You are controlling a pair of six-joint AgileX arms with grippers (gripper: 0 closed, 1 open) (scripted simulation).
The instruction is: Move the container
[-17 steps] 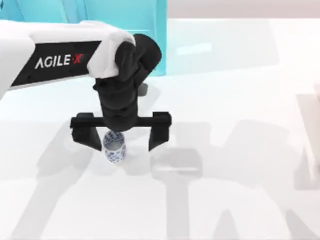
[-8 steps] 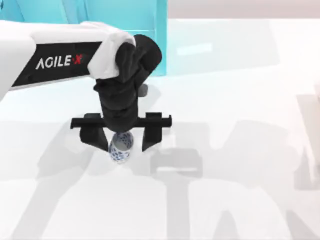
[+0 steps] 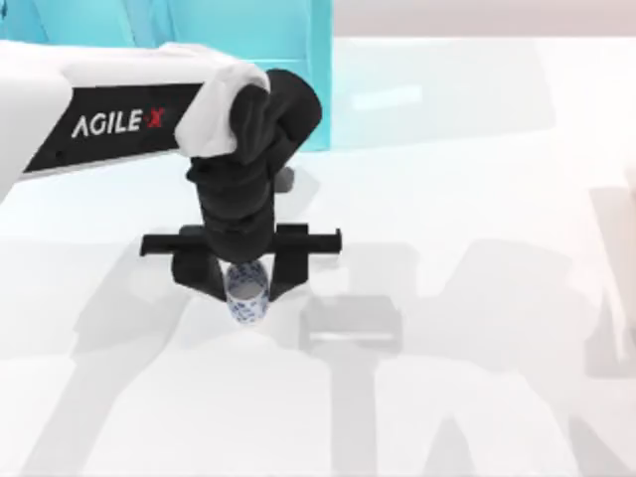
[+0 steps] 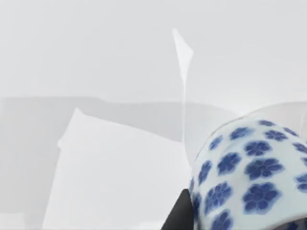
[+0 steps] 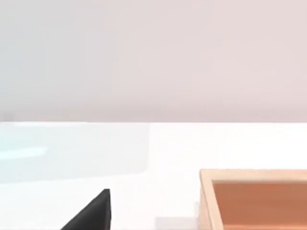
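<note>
The container (image 3: 246, 295), a small white cup with blue flowers, stands left of the table's middle. My left gripper (image 3: 245, 287) reaches down from above and is shut on it, one black finger (image 3: 202, 276) pressed to each side. The container's flowered wall (image 4: 249, 172) looms close in the left wrist view, with a dark finger (image 4: 181, 215) against it. Whether it rests on the table or hangs just above it I cannot tell. A black part of my right gripper (image 5: 91, 214) shows low over the white table.
A large turquoise shelf unit (image 3: 248, 25) stands at the back left, behind my left arm. A shallow wooden box (image 5: 254, 196) lies close to my right gripper. White tabletop stretches to the front and right of the container.
My left gripper's fingers have drawn in from either side and shut on the container. The container has shifted slightly to the right between them.
</note>
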